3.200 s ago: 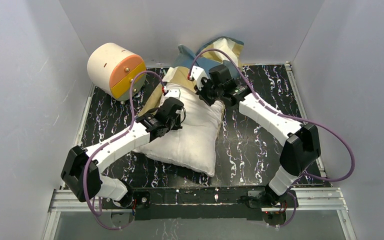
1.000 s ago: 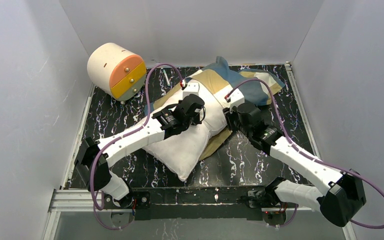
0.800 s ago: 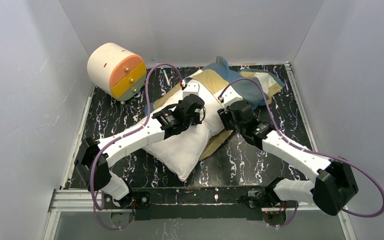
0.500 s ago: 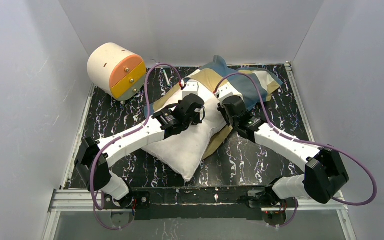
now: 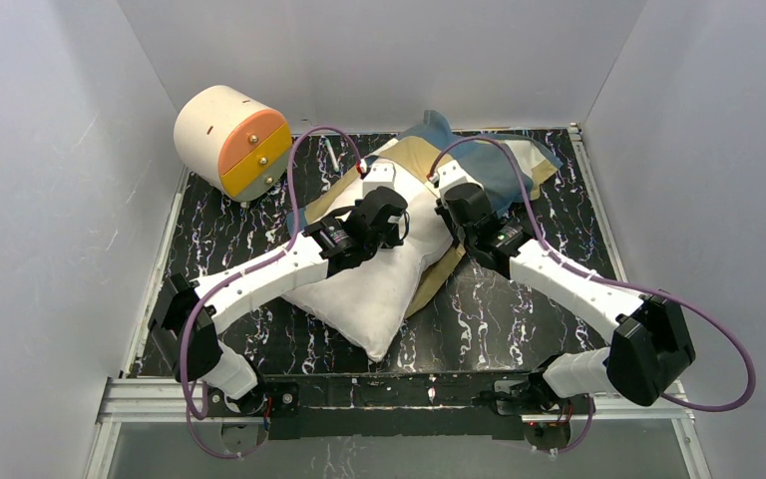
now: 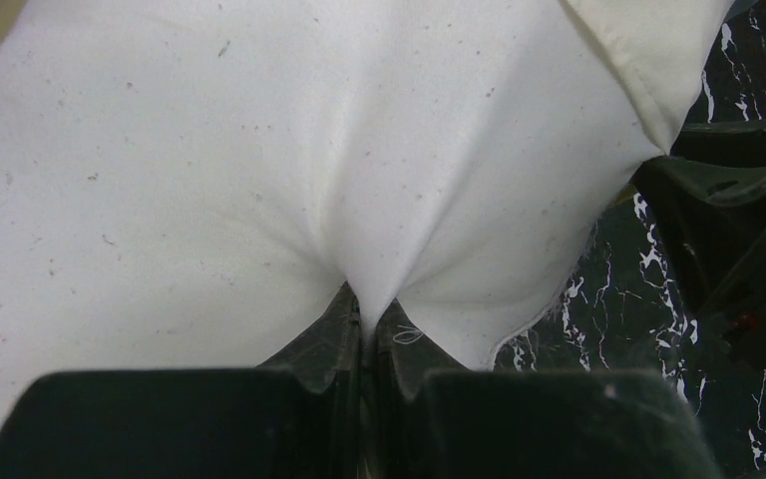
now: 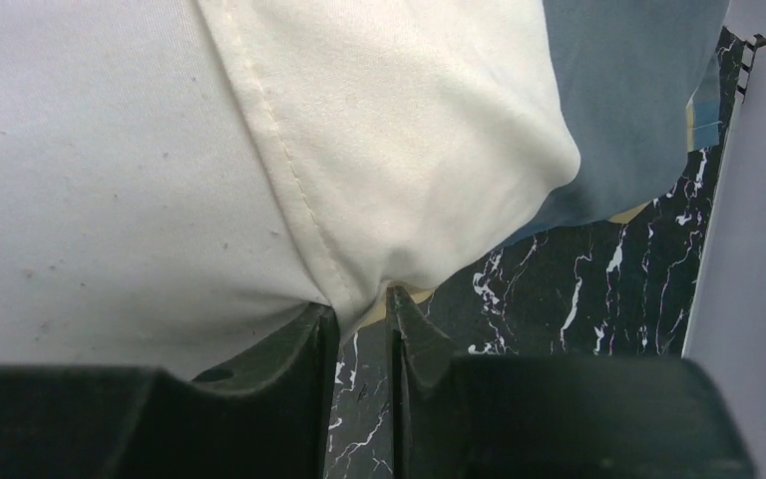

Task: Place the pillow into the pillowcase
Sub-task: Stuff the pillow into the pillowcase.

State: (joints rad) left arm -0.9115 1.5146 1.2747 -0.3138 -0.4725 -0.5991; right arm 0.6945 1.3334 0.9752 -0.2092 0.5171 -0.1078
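White stuffed cloth, plain and faintly speckled: the pillow, plump and lightly wrinkled, is laid diagonally across the centre of the overhead view on the black marbled table, one corner pointing to the bottom centre. Its upper end is overlapped by the pillowcase, a thin cover of blue, tan and cream blocks bunched toward the upper centre and upper right, with a tan layer showing from under the pillow's right edge. Step in hand, as judged: insertion partly done, with most of the pillow uncovered. The left gripper is clamped on a pinched fold of the pillow, the cloth drawn into a deep crease between the closed fingers. The right gripper is closed to a narrow slit at the stitched cream hem of the pillowcase, which appears to be caught between the tips. Next move, as judged: the hem is to be drawn down along the pillow toward the bottom of the frame while the pillow is fed upward, neither grip slipping. A cream-and-orange cylinder is noted at upper left, well apart.
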